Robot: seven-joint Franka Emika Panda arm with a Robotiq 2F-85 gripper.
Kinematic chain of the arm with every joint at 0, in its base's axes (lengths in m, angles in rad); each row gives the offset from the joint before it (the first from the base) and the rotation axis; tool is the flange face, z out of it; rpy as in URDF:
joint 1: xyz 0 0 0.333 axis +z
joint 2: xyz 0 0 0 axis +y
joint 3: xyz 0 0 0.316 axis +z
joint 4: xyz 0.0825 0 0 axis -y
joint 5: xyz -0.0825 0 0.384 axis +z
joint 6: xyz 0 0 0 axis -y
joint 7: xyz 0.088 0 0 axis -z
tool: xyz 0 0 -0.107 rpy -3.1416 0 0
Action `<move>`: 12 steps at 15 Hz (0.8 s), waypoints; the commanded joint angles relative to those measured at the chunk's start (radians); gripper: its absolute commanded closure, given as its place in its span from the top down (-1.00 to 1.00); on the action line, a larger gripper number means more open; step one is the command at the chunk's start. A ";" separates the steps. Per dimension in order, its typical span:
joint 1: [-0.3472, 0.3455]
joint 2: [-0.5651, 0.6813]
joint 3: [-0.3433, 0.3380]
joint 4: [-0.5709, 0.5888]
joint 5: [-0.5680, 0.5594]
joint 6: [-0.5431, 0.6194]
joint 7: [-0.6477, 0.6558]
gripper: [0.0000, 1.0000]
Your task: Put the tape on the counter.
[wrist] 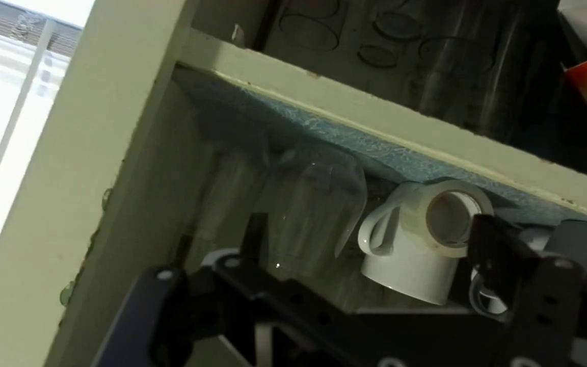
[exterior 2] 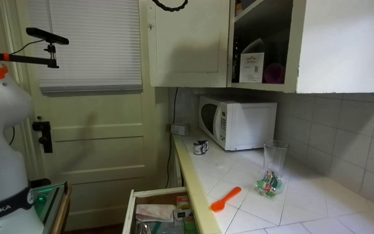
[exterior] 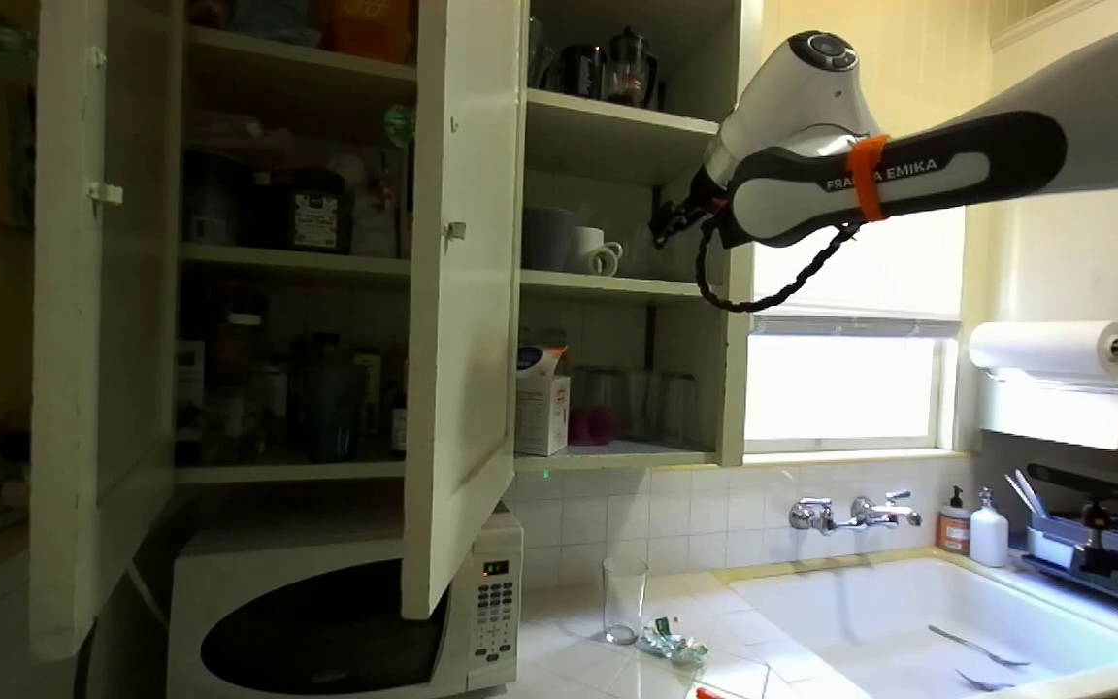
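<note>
The roll of clear tape point(wrist: 423, 227) stands on edge on a cupboard shelf, against the white mug point(wrist: 410, 275), in the wrist view. In an exterior view the white mug point(exterior: 586, 248) shows on the middle shelf; I cannot clearly tell the tape from its handle there. My gripper point(wrist: 375, 229) is open and empty. Its right finger overlaps the tape's right edge in the wrist view; the depth between them is unclear. In an exterior view my gripper point(exterior: 666, 225) is at the shelf opening, right of the mug. The white counter point(exterior: 559, 670) is far below, also in an exterior view point(exterior 2: 261, 211).
Clear glasses point(wrist: 319, 204) stand right of the mug. The shelf edge point(wrist: 400, 122) and the cupboard side post point(wrist: 115, 142) border the opening. An open cupboard door point(exterior: 467, 291) is nearby. A tall glass point(exterior 2: 275, 156), wrapped packets point(exterior 2: 269, 185) and an orange spoon point(exterior 2: 226, 200) lie on the counter.
</note>
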State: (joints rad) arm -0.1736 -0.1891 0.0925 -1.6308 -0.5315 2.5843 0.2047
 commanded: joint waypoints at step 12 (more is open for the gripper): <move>-0.016 0.148 0.031 0.096 -0.364 0.113 0.313 1.00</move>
State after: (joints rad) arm -0.1807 -0.0797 0.1115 -1.5938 -0.7968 2.6729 0.4304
